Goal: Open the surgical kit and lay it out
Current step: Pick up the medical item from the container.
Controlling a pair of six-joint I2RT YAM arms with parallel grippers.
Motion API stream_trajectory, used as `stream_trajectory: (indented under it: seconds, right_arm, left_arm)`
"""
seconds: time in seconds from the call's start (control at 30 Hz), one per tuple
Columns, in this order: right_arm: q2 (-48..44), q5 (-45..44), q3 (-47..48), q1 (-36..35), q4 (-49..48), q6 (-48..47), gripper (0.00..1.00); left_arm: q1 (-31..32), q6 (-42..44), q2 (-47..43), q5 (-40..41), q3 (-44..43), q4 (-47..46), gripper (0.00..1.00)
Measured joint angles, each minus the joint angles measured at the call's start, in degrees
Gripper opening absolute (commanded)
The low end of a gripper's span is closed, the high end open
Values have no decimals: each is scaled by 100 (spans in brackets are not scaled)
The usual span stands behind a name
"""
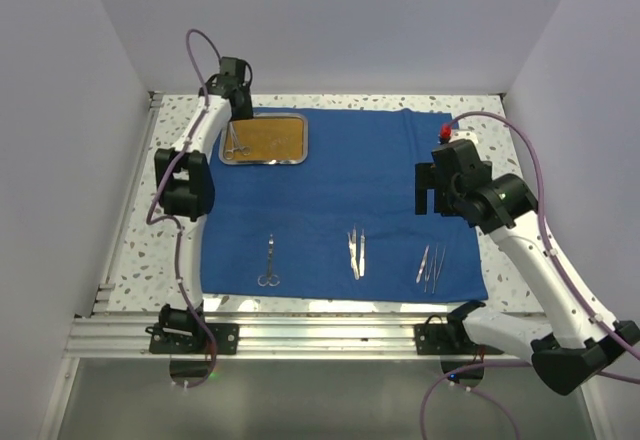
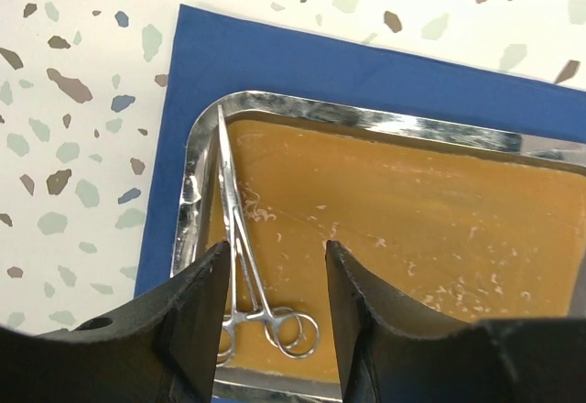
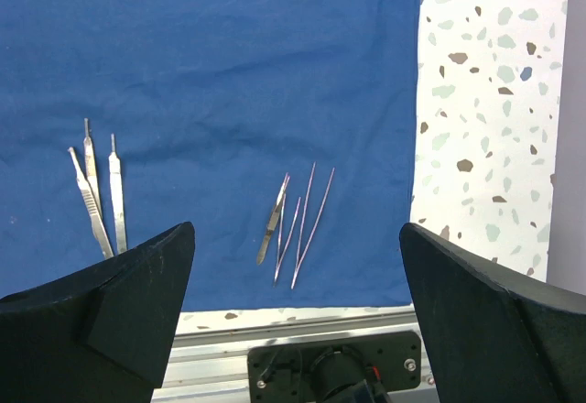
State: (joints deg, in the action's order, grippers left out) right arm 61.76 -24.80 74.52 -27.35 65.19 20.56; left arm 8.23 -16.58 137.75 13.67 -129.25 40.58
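Well, blue wrap (image 1: pixel 335 195) spread flat; forceps (image 2: pixel 236 229) lie inside steel tray (image 2: pixel 366 119).

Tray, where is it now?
In the top view, the tray sits at the far left corner of the blue cloth, beneath the left end effector, holding one clamp along its left edge.

Plain white walls (image 1: pixel 340 20) enclose a speckled terrazzo tabletop (image 1: pixel 135 260).
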Motion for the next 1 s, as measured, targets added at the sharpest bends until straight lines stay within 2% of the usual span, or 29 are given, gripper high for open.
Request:
stream_trajectory:
  seconds: [0.13, 0.43, 0.6, 0.63, 0.73, 0.77, 0.87, 1.0]
  right_arm:
    - [219, -120, 90, 0, 7, 7, 98]
    - [448, -162, 103, 0, -7, 66, 98]
    - [581, -168, 125, 0, -11, 63, 98]
    - [605, -168, 136, 0, -11, 61, 98]
    - [640, -168, 162, 0, -15, 48, 98]
    - [647, -170, 170, 0, -15, 44, 98]
    - [649, -170, 190, 0, -22, 37, 98]
    - [649, -170, 199, 0, -31, 37, 98]
  left_arm:
    - [-146, 33, 120, -90, 24, -44, 48]
    - [-249, 120, 127, -184, 807, -249, 46]
    - [-260, 116, 140, -262, 953, -334, 42]
    - [-262, 116, 140, -280, 955, -345, 40]
    - [-260, 101, 144, -328, 960, -404, 27]
    - [-262, 94, 149, -328, 960, -426, 17]
    - [-275, 59, 153, -356, 962, -472, 1]
    - [-280, 50, 153, -389, 949, -485, 0]
